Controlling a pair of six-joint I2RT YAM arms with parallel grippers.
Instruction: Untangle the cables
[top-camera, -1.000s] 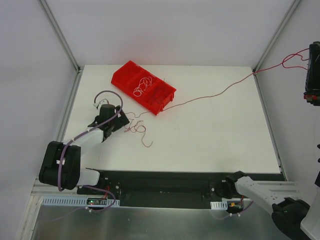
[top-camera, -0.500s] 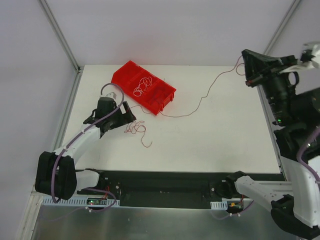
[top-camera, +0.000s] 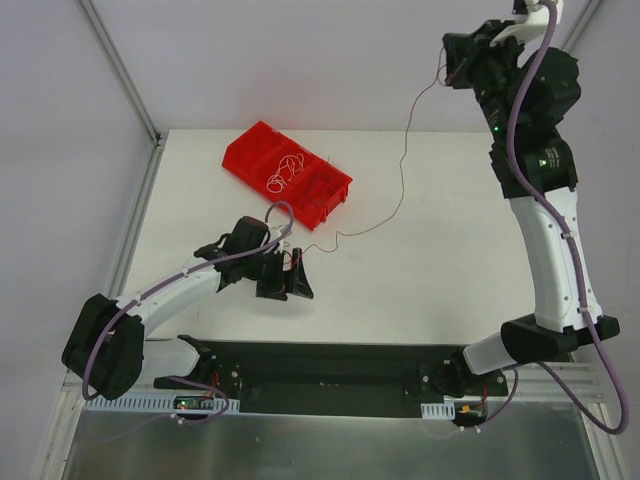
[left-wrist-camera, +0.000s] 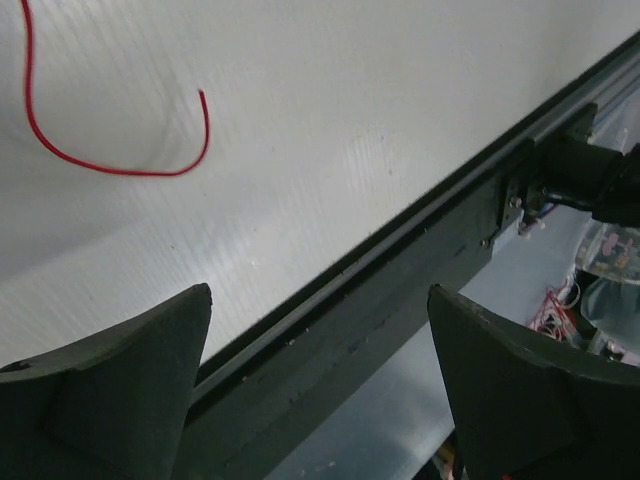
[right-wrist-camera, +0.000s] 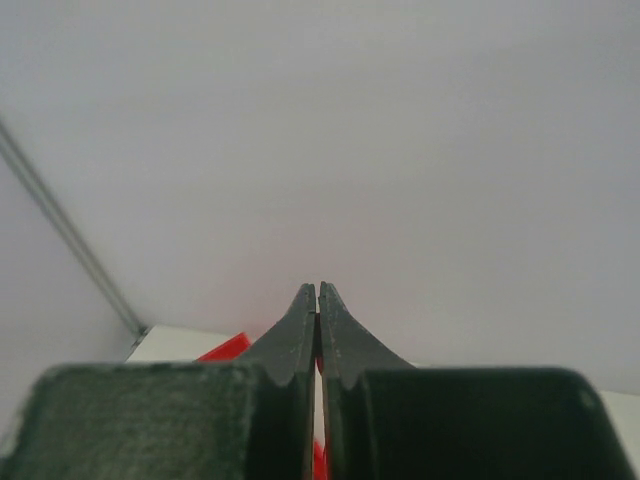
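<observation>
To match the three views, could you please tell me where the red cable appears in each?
Top external: the red cable hangs from the raised right gripper down to the table.
Left wrist: a red cable curl, upper left.
Right wrist: not clearly visible.
Shared landmark: the white table.

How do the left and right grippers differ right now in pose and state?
The left gripper is open with nothing between its fingers; the right gripper is shut, and the red cable hangs from it. The left gripper sits low over the table near its front edge; the right gripper is raised high above the far side. Both have dark two-finger jaws.
</observation>
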